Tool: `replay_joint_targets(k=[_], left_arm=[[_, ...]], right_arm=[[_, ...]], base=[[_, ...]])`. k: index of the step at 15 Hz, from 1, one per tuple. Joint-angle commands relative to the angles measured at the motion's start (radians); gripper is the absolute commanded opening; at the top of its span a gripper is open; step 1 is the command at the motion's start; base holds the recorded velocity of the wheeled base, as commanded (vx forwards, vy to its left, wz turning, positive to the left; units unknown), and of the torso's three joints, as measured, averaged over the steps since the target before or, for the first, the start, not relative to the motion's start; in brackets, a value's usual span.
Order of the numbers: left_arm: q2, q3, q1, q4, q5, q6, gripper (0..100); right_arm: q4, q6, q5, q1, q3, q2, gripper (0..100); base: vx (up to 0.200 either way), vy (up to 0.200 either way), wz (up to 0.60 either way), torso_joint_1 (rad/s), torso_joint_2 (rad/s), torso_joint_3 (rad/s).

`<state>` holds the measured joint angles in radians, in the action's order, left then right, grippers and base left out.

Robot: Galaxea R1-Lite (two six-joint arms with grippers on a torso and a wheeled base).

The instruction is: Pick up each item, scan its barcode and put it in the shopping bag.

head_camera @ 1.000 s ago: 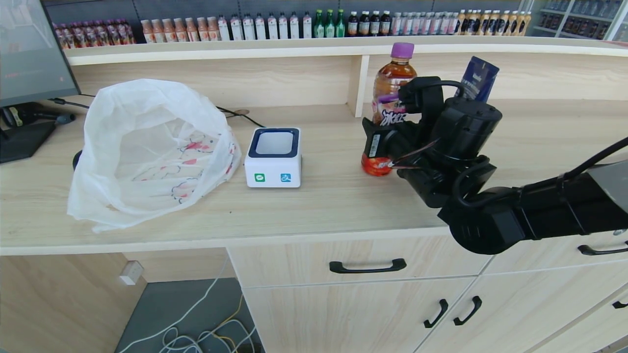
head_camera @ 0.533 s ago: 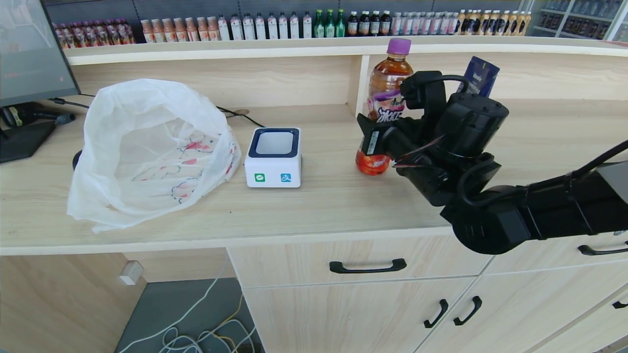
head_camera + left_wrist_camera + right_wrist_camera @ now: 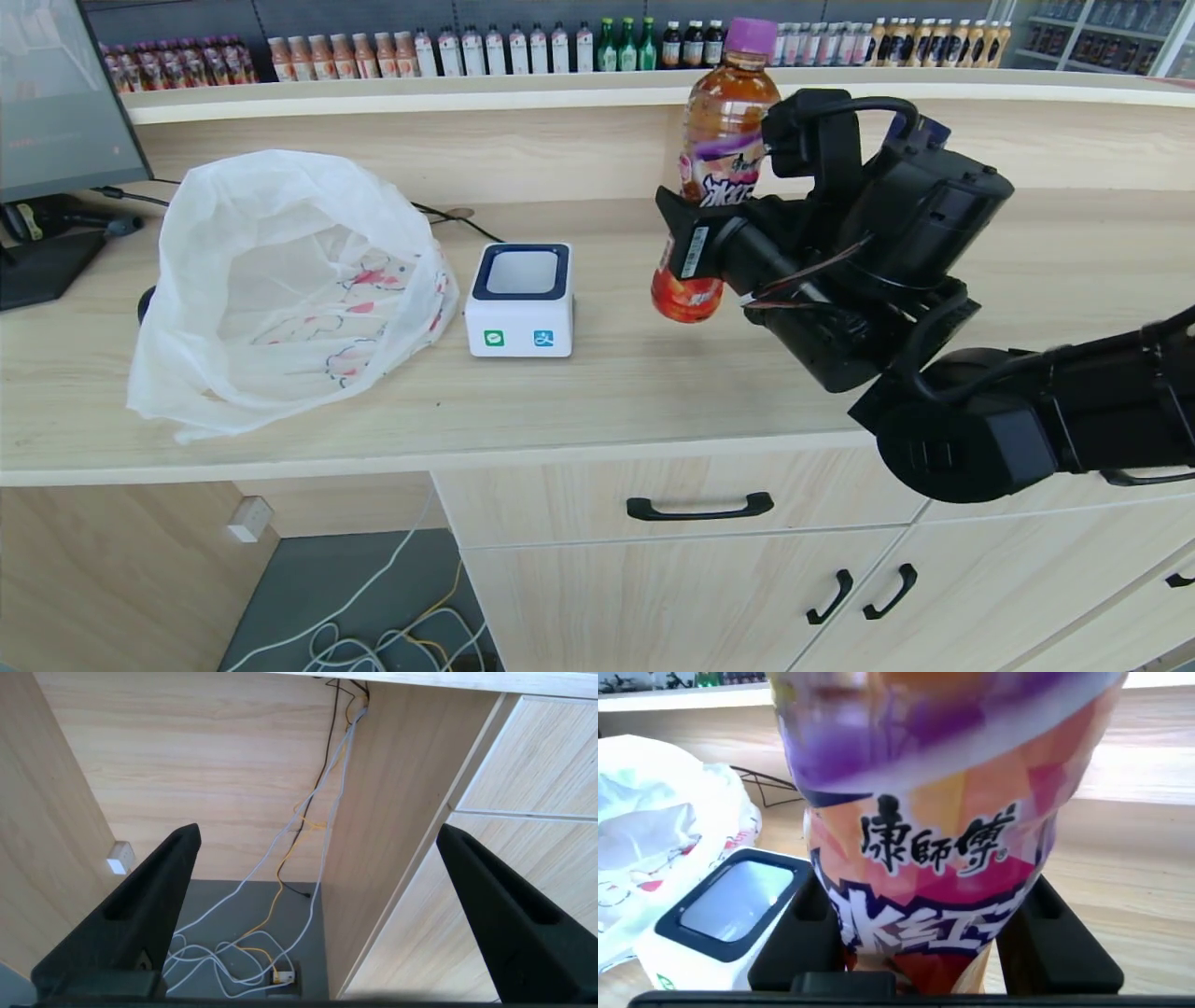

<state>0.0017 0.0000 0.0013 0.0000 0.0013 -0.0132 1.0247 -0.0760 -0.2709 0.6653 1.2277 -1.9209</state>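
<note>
A tea bottle [image 3: 711, 168] with a purple cap and an orange-and-purple label hangs clear of the wooden counter [image 3: 607, 383], tilted slightly. My right gripper [image 3: 705, 247] is shut on its lower half; the same bottle [image 3: 943, 831] stands between the black fingers [image 3: 789, 943] in the right wrist view. The white barcode scanner [image 3: 521, 299] with a dark-rimmed window stands on the counter to the bottle's left, also the scanner [image 3: 729, 915] beside the bottle. The white plastic shopping bag [image 3: 280, 280] lies open at the left, its edge [image 3: 663, 831] just short of the scanner. My left gripper [image 3: 318, 924] hangs open below the counter, over cables on the floor.
A dark blue packet [image 3: 910, 131] stands behind my right arm on the counter. A monitor [image 3: 56, 93] and its stand occupy the far left. A raised shelf [image 3: 597, 84] with rows of bottles runs along the back. Drawers with black handles [image 3: 700, 507] lie below the counter edge.
My right gripper has lifted the tea bottle off the counter and carried it up and a little left, towards the scanner. The bag and scanner have not moved.
</note>
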Motion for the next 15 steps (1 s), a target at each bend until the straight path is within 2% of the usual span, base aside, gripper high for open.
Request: replay_joint_targets(k=[1,6,10,15], left_arm=[[0.000,0.000,0.000,0.000,0.000,-0.001,100],[0.000,0.000,0.000,0.000,0.000,-0.001,100],[0.000,0.000,0.000,0.000,0.000,-0.001,100],[0.000,0.000,0.000,0.000,0.000,-0.001,100]], right_arm=[[0.000,-0.001,-0.001,0.030,0.000,0.042,0],[-0.002,-0.027,-0.002,0.051,-0.073,0.154,0],[-0.002,-0.067,-0.008,0.106,-0.241,0.303,0],[0.002,-0.067,-0.005,0.109,-0.404,0.431,0]], base=[[0.000,0.000,0.00,0.000,0.00,0.000],[0.000,0.000,0.00,0.000,0.00,0.000],[0.000,0.000,0.00,0.000,0.00,0.000],[0.000,0.000,0.00,0.000,0.00,0.000]])
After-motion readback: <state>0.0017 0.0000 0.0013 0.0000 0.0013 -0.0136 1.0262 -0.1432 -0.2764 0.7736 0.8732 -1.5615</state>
